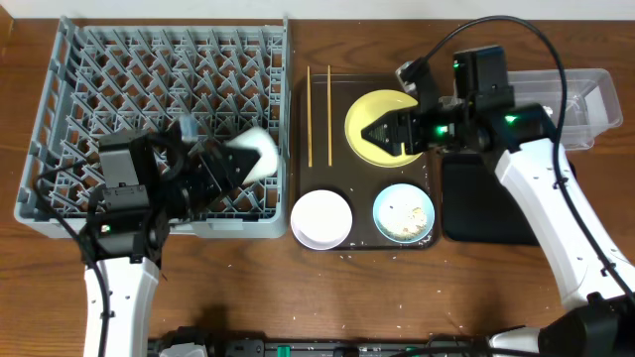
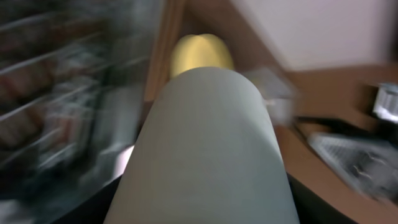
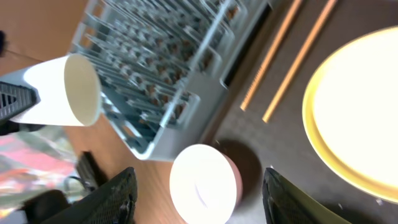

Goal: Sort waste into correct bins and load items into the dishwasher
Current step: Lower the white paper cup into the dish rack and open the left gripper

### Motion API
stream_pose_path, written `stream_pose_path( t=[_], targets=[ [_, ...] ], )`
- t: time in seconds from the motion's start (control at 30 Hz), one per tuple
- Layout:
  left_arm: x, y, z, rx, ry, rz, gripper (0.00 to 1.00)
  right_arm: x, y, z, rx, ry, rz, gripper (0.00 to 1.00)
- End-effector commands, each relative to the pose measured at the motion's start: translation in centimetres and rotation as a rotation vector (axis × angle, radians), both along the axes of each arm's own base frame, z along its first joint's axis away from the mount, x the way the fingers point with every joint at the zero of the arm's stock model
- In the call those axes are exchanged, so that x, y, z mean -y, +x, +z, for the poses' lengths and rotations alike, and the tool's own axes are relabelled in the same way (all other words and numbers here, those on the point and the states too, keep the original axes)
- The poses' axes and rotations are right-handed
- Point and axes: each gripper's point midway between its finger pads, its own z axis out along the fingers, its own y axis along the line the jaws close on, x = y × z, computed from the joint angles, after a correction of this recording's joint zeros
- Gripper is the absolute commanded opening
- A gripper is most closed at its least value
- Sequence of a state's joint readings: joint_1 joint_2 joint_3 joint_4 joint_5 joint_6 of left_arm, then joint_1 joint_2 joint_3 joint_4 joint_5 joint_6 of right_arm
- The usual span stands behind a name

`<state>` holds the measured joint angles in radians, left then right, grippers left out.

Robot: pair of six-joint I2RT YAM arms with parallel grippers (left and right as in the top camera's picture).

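My left gripper [image 1: 230, 167] is shut on the small white cup [image 1: 254, 154], which is tipped on its side over the right edge of the grey dishwasher rack [image 1: 159, 69]. The blurred left wrist view is mostly filled by the cup [image 2: 208, 143]. In the right wrist view the cup [image 3: 62, 90] hangs beside the rack [image 3: 168, 68]. My right gripper [image 1: 380, 133] stands open and empty above the yellow plate [image 1: 382, 102]. In its wrist view the fingers [image 3: 112, 199] frame the white bowl [image 3: 205, 183]. Two chopsticks [image 1: 319, 116], the white bowl [image 1: 321, 218] and a light blue bowl [image 1: 404, 213] holding crumbs lie on the brown tray [image 1: 357, 188].
A glossy black tray [image 1: 486, 203] sits right of the brown tray, with a clear plastic tub [image 1: 580, 99] behind it under the right arm. Bare wooden table [image 1: 327, 297] runs along the front.
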<state>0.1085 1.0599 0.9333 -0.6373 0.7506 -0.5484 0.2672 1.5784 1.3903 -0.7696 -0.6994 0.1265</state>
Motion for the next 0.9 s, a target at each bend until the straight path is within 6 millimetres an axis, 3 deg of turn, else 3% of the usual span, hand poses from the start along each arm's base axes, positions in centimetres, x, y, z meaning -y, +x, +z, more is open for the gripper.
stream_pose_path(
  t=[0.0,0.23,0.33,0.5,0.6,0.73,0.8,0.87],
  targets=[
    [-6.9,0.2,-0.3,-0.051,0.347,0.276,0.44,0.4,-0.1,-0.6,0.056,-0.124,-0.022,0.62],
    [-13.2,-1.9,-0.8,-0.161,0.657,0.486,0.45,-0.4,-0.6,-1.3,0.079,-0.197,-0.010,0.65],
    [-15.0,-2.2,-1.3,-0.203,0.746,0.538,0.45,-0.5,-0.7,-1.4,0.080,-0.200,-0.005,0.65],
    [-15.7,-1.2,-3.4,-0.279,0.787,0.529,0.46,-0.5,-0.9,-1.5,0.072,-0.203,-0.004,0.65],
    [-16.3,-0.4,-5.7,-0.358,0.792,0.516,0.51,-0.5,-1.0,-1.5,0.069,-0.204,-0.003,0.65],
    [-16.0,0.0,-8.1,-0.438,0.717,0.486,0.53,-0.5,-1.1,-1.6,0.062,-0.207,-0.002,0.65],
    [-16.3,0.0,-8.7,-0.459,0.707,0.487,0.58,-0.4,-1.2,-1.7,0.059,-0.208,-0.001,0.65],
    [-16.8,0.0,-9.0,-0.473,0.705,0.501,0.69,-0.4,-1.2,-1.7,0.056,-0.209,-0.001,0.65]
  ],
)
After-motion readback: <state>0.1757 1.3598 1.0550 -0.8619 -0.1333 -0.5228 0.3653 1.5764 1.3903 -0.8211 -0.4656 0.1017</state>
